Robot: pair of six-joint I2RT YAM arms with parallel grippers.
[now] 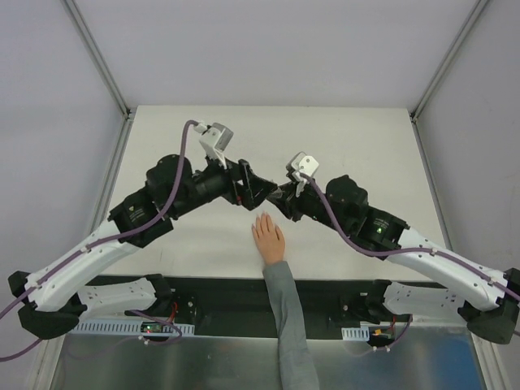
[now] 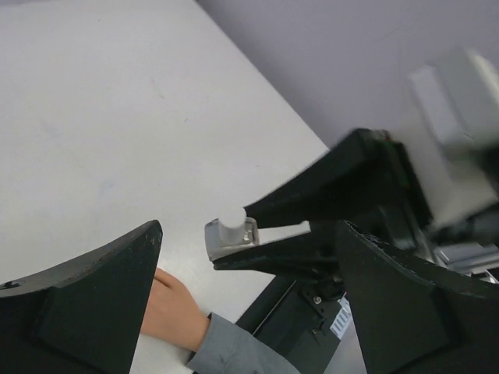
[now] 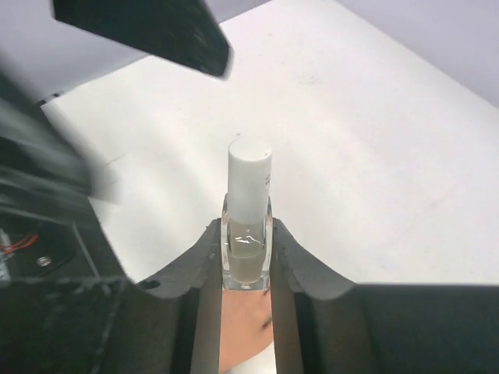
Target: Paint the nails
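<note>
A pale peach-pink hand [image 1: 268,237] with a grey sleeve [image 1: 286,317] lies palm down on the white table, fingers together and pointing away. Its nails [image 1: 262,218] are barely distinguishable from the skin. My right gripper [image 3: 244,227] is shut on a small clear bottle [image 3: 248,261] with a white cap [image 3: 249,175], held high above the table beyond the hand's fingertips. In the left wrist view the bottle [image 2: 230,234] shows pinched between the right fingers. My left gripper [image 2: 249,227] is wide open, its jaws either side of the bottle's cap end, touching nothing. In the top view the two grippers [image 1: 272,195] meet beyond the fingertips.
White table [image 1: 357,146] inside grey-walled enclosure with metal corner posts. Both arm bases and a black mounting strip [image 1: 219,292] run along the near edge, either side of the sleeve.
</note>
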